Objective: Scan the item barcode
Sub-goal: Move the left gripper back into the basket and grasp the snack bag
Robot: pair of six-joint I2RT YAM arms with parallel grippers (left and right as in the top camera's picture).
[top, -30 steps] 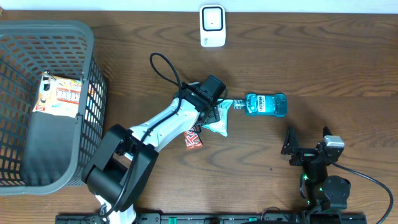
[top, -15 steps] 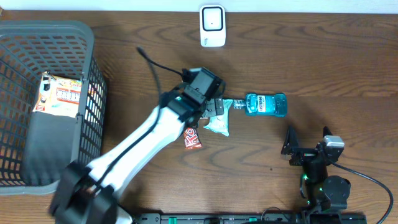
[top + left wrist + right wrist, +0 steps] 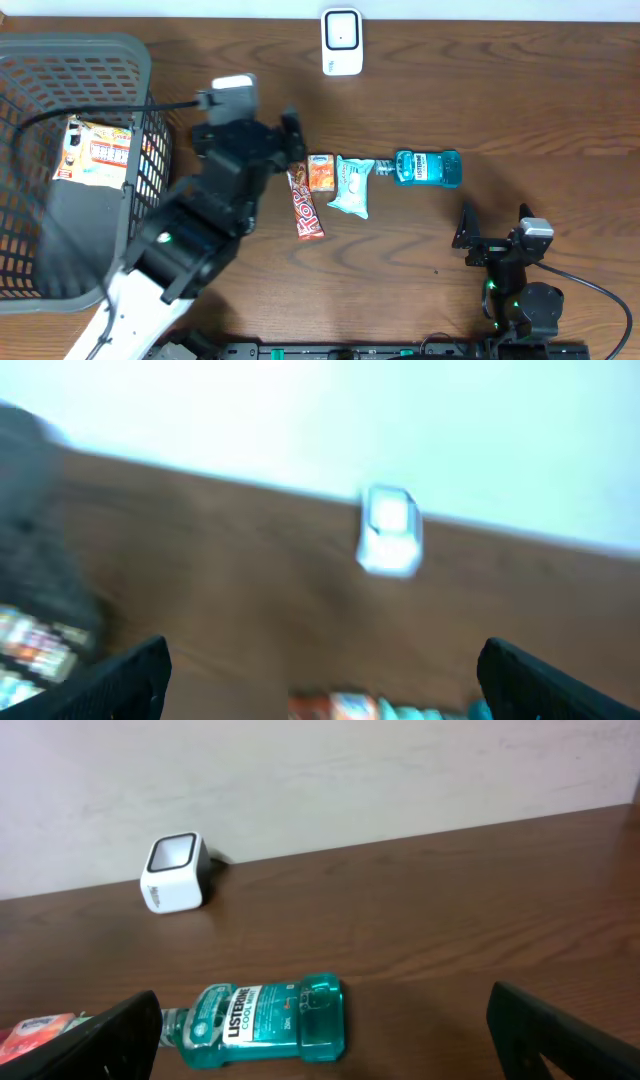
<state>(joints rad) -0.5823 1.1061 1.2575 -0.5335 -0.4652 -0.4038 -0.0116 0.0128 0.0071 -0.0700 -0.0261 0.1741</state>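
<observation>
Left pincer (image 3: 325,655) is hanging raised above the dark brown wooden counter (image 3: 520,90), jaws standing wide apart and nothing between them. Its wrist view is smeared with blur; only the two dark fingertips (image 3: 130,680) and the scanner are reading clearly.

Right pincer (image 3: 466,232) is sitting low at the near right of the counter, jaws also spread apart and gripping nothing.

Items are lying in a row mid-counter, all free of both pincers:
- red candy bar in a printed wrapper (image 3: 305,203), at the left end, lying angled
- small orange carton (image 3: 321,172), just beside the bar's upper end
- pale teal soft packet (image 3: 351,186), just right of the carton
- blue-green clear plastic mouthwash bottle (image 3: 428,168), lying on its side, cap end pointing at the packet; whether they are touching, cannot tell

White box-shaped barcode scanner (image 3: 341,41) is standing at the far edge of the counter, well apart from the row.

Grey plastic mesh basket (image 3: 100,45) is occupying the left side, holding a colourful printed packet (image 3: 97,152). The left arm (image 3: 215,200) is rising just beside the basket's right wall.
</observation>
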